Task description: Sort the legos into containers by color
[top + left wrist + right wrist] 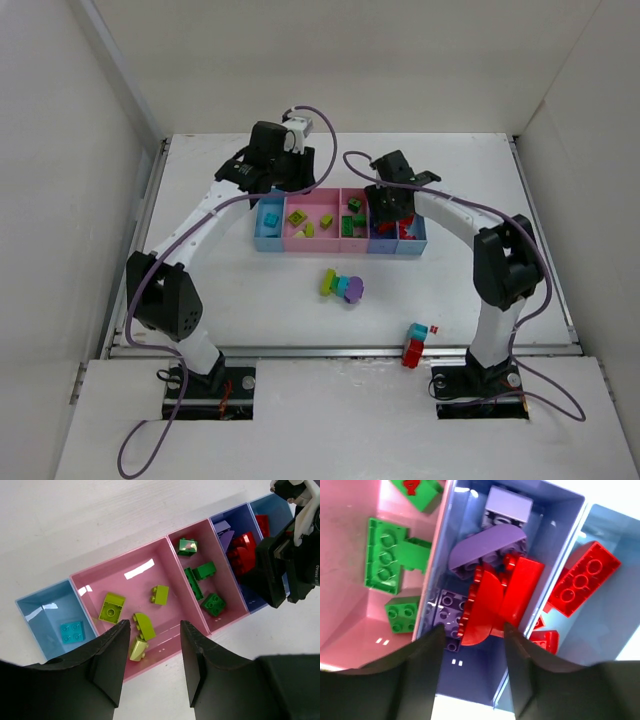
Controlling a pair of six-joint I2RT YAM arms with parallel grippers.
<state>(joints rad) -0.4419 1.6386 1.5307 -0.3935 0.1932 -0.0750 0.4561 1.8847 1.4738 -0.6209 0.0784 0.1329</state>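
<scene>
The containers stand in a joined row at mid-table. In the left wrist view a cyan brick lies in the light blue bin, lime bricks in the wide pink bin, and green bricks in the narrow pink one. My left gripper hovers open over the wide pink bin's near wall, nothing between its fingers. My right gripper hangs open above the purple-blue bin. A red rounded piece rests there on purple bricks, leaning on the wall. More red bricks lie in the end bin.
Loose legos lie in front of the bins: a lime, cyan and purple cluster, and red and cyan bricks close to the table's front edge by the right arm's base. White walls enclose the table on three sides.
</scene>
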